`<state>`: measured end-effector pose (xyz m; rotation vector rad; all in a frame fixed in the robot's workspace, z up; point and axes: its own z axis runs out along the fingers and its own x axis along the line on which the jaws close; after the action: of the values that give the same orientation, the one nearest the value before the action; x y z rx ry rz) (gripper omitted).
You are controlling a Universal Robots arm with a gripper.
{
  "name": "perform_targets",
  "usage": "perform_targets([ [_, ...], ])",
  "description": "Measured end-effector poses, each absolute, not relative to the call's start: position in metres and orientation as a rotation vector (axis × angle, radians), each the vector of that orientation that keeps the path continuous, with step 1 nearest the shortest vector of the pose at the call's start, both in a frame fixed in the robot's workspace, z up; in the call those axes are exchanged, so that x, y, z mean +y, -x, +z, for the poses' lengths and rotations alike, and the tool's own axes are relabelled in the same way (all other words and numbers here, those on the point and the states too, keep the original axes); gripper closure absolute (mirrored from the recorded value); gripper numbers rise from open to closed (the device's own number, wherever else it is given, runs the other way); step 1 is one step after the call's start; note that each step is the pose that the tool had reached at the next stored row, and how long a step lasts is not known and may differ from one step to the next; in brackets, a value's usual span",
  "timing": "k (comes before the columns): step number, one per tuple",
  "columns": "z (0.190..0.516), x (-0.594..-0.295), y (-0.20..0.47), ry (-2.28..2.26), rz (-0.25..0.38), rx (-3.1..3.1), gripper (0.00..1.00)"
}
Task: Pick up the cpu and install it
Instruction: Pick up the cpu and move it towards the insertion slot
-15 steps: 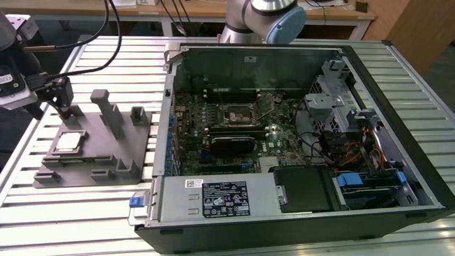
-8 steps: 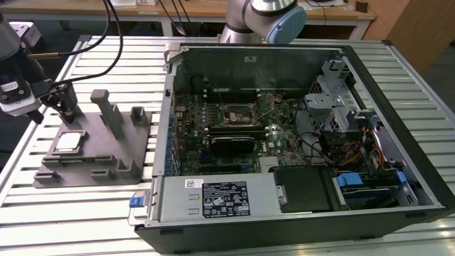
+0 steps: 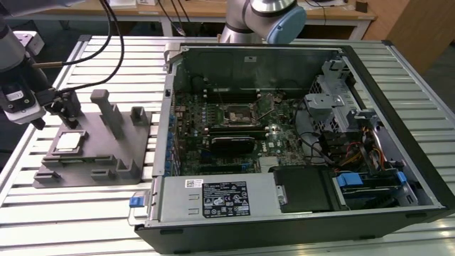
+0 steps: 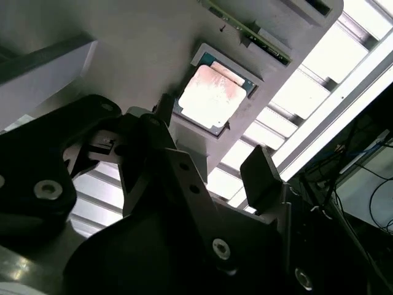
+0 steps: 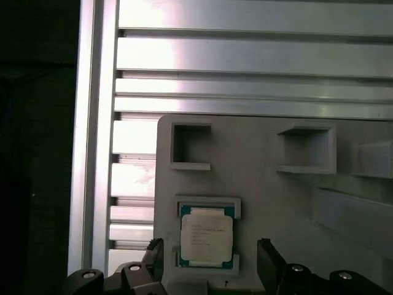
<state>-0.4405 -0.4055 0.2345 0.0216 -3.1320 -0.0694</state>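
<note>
Currently: one slotted table point(image 3: 71, 213) carrying one open PC case point(image 3: 284, 237) and, just beside it, one grey fixture point(image 3: 85, 160). One gripper point(image 5: 210, 264) above fixture, two fingers point(image 5: 268, 261) spread wide, pinching nothing. One cpu point(image 5: 207, 239) flat in fixture pocket, between fingers, probably untouched.

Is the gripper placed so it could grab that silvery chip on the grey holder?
Probably yes: the cpu lies uncovered in the grey fixture, the open gripper above it, nothing between.
</note>
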Motion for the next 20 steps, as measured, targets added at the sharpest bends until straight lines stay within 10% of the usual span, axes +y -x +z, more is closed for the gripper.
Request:
perform_targets([
  [20, 0.203, -0.408, 0.441, -0.021, -0.054, -3.133, 0.27],
])
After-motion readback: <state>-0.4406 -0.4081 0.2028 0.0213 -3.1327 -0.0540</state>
